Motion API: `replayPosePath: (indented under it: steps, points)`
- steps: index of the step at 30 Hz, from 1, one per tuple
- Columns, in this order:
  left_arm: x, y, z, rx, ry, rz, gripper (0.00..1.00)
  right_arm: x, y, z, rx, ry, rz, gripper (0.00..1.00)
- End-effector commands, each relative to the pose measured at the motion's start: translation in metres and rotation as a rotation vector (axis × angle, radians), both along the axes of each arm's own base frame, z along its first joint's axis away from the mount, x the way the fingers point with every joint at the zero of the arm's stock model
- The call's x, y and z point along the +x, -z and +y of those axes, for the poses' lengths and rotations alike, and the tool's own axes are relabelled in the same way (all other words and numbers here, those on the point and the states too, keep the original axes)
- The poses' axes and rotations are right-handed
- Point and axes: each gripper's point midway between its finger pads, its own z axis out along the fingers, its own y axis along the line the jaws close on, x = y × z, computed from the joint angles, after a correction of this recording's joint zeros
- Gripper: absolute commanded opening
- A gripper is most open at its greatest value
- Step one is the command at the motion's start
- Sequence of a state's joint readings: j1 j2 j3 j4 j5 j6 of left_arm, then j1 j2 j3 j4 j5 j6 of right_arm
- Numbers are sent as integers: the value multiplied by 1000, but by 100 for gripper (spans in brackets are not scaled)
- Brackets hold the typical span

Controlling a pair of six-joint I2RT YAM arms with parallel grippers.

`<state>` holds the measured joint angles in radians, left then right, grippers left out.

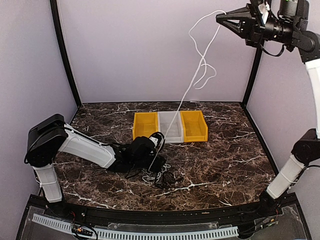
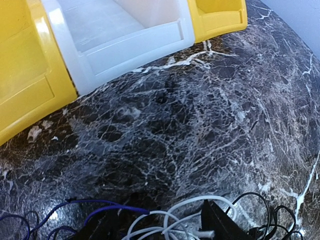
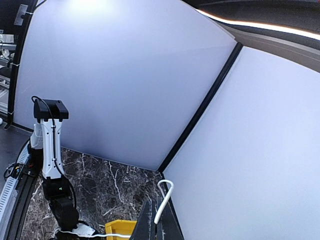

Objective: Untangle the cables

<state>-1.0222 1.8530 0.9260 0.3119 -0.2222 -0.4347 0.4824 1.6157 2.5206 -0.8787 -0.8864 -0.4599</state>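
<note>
Cables [image 1: 162, 176] sit as one tangle on the tabletop [image 1: 225, 160], just in front of the bins. Out of that tangle the white cable [image 1: 186, 97] climbs in a long slant. It crosses above the white bin [image 1: 170, 131], loops loosely near the top, and ends in my right pincer [image 1: 223, 19], which hangs high by the back wall. That pincer is pressed together on the cord: in its wrist view the white cable [image 3: 163, 197] pokes up in a small hook from between the closed fingers [image 3: 147, 227]. The black cables [image 1: 170, 181] lie in thin loops on the marble, mixed with the low white coils. My left pincer [image 1: 154, 159] is down at the tangle's left edge. Its fingers [image 2: 222, 225] are spread, with white loops lying between them and black loops just to one side. Two yellow bins [image 1: 145, 125] flank the white one, all three touching in a row.
</note>
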Motion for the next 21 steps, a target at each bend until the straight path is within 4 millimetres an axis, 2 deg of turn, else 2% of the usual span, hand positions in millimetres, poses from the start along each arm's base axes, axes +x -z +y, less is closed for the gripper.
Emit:
replayPosePath:
  steps: [1, 4, 8, 10, 13, 15, 16, 17, 18, 19, 20, 21]
  points:
    - [4, 10, 28, 78, -71, 48, 60, -9, -31, -30, 65, 72, -84, 0]
    - [3, 12, 41, 89, -82, 51, 60, -3, -30, -39, 65, 124, -81, 0]
    - [5, 1, 54, 99, -112, 13, 60, 17, -14, -45, 44, 179, -25, 0]
    - [5, 1, 65, 122, -135, 12, 61, 20, -18, -54, 59, 205, -23, 0]
    - [1, 14, 90, 173, -185, 51, 61, 27, -35, -77, 96, 297, -53, 0]
    - [-7, 16, 98, 163, -179, 64, 61, 37, -32, -84, 91, 356, -60, 0]
    - [-6, 4, 94, 113, -166, 43, 61, 45, -27, -85, 84, 378, -50, 0]
    - [-13, 7, 94, 102, -130, 51, 61, 54, -21, -85, 77, 396, -35, 0]
    - [-12, -10, 88, 40, -113, 19, 61, 63, -14, -85, 75, 415, -25, 0]
    - [-18, -12, 87, 22, -82, 19, 61, 73, -5, -86, 75, 435, -6, 0]
    - [-18, -28, 83, -31, -67, -15, 62, 83, 4, -87, 76, 459, 9, 0]
    - [-20, -35, 79, -57, -40, -26, 62, 92, 12, -87, 72, 478, 30, 0]
